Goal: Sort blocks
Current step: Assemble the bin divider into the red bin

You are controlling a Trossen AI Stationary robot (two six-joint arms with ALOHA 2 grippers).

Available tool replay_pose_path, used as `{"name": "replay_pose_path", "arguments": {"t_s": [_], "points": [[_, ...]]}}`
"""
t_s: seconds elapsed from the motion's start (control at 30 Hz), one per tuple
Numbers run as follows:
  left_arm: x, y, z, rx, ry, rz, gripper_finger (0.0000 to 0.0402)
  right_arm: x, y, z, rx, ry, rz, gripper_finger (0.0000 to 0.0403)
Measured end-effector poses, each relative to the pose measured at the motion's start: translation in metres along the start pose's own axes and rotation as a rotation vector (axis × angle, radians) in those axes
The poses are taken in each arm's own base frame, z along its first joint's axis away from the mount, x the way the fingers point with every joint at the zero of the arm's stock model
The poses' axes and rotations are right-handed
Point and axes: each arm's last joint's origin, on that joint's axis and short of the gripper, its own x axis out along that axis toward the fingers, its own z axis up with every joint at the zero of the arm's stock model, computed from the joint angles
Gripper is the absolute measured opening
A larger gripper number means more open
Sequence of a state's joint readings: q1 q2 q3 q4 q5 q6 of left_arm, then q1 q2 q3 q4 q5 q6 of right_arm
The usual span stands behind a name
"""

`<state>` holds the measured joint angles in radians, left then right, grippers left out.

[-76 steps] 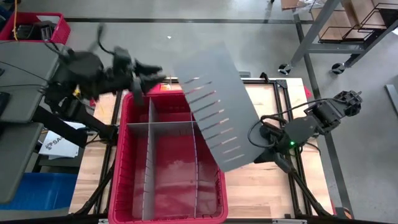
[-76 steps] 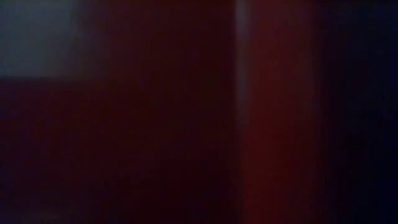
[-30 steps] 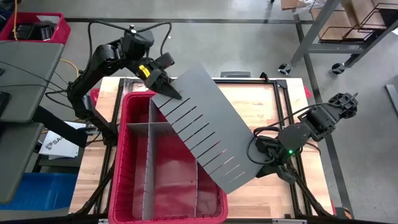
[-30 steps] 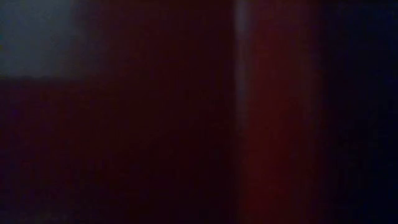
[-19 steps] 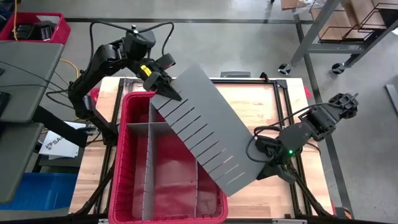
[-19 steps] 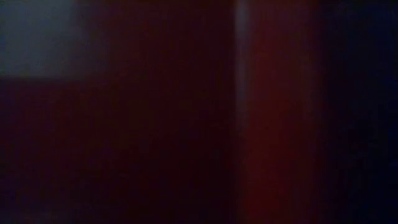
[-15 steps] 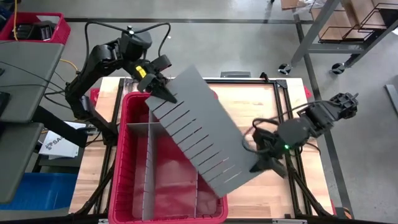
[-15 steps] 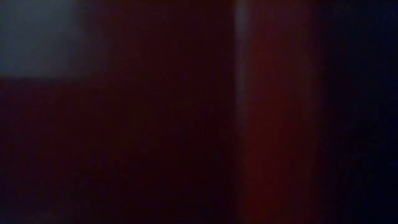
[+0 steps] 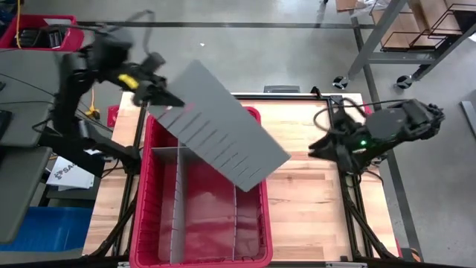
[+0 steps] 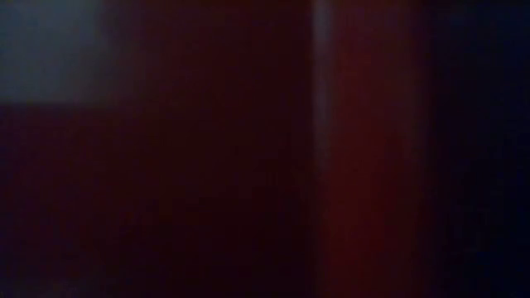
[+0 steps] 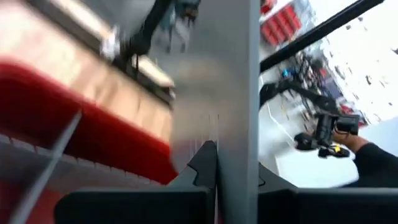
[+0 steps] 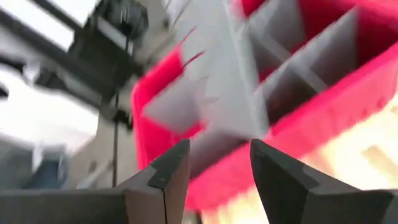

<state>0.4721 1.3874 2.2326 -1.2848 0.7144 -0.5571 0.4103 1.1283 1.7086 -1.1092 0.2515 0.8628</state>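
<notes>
No blocks show in any view. A large red bin (image 9: 147, 223) with grey dividers (image 9: 177, 201) takes up the table's left half. Above it slants a flat grey slotted divider sheet (image 9: 219, 123). My left gripper (image 9: 160, 95) is shut on the sheet's far left corner, past the bin's far left corner. My right gripper (image 9: 318, 147) stands open over the table's right side, apart from the sheet. Its wrist view looks between its open fingers (image 12: 221, 165) at the sheet (image 12: 217, 68) and the bin (image 12: 336, 87). My left gripper pinches the sheet's far left corner (image 9: 166, 102) between its two fingers, coming from the table's far left. In the wrist view the sheet stands edge-on (image 11: 236, 124) between the fingers (image 11: 205, 158). The sheet slants out over the bin; whether its lower end (image 9: 251, 179) touches the dividers, I cannot tell.
Bare wooden tabletop (image 9: 312, 201) lies to the right of the bin. A second red bin (image 9: 37, 33) sits off the table at the far left. A person's arm (image 11: 370, 165) shows beyond the table. The low view is filled with dark red.
My right gripper has come away from the sheet's near right corner, opened, and gone up and toward the table's far edge. My left gripper has drawn back toward the table's far left with the sheet, which has swung left with it, its free end now over the bin.
</notes>
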Motion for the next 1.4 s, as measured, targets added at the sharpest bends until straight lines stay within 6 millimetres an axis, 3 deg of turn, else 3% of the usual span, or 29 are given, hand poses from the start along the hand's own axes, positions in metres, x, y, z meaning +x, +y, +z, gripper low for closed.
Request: {"name": "replay_pose_path", "arguments": {"t_s": [0.13,0.33,0.57,0.77,0.97,1.1,1.4], "points": [[-0.031,-0.022,-0.011,0.093,-0.156,-0.012,0.0001,-0.005,0.003,0.004,-0.001,-0.167,-0.033,0.0161],[-0.072,-0.050,-0.023,0.224,-0.426,-0.036,0.0001,0.014,0.013,0.013,-0.063,-0.370,0.011,0.0161],[-0.104,-0.071,-0.038,0.332,-0.616,-0.065,0.0000,0.024,0.031,0.035,-0.153,-0.650,0.145,0.0161],[-0.111,-0.073,-0.046,0.366,-0.624,-0.060,0.0000,0.050,0.032,0.046,-0.217,-0.708,0.077,0.0161],[-0.112,-0.067,-0.053,0.356,-0.612,0.045,0.0000,0.067,0.039,0.058,-0.217,-0.786,0.168,0.0161],[-0.112,-0.068,-0.052,0.367,-0.613,0.042,0.0000,0.079,0.039,0.058,-0.232,-0.786,0.129,0.0161],[-0.123,-0.072,-0.063,0.371,-0.631,0.020,0.0000,0.075,0.036,0.062,-0.235,-0.833,0.080,0.0161]]}}
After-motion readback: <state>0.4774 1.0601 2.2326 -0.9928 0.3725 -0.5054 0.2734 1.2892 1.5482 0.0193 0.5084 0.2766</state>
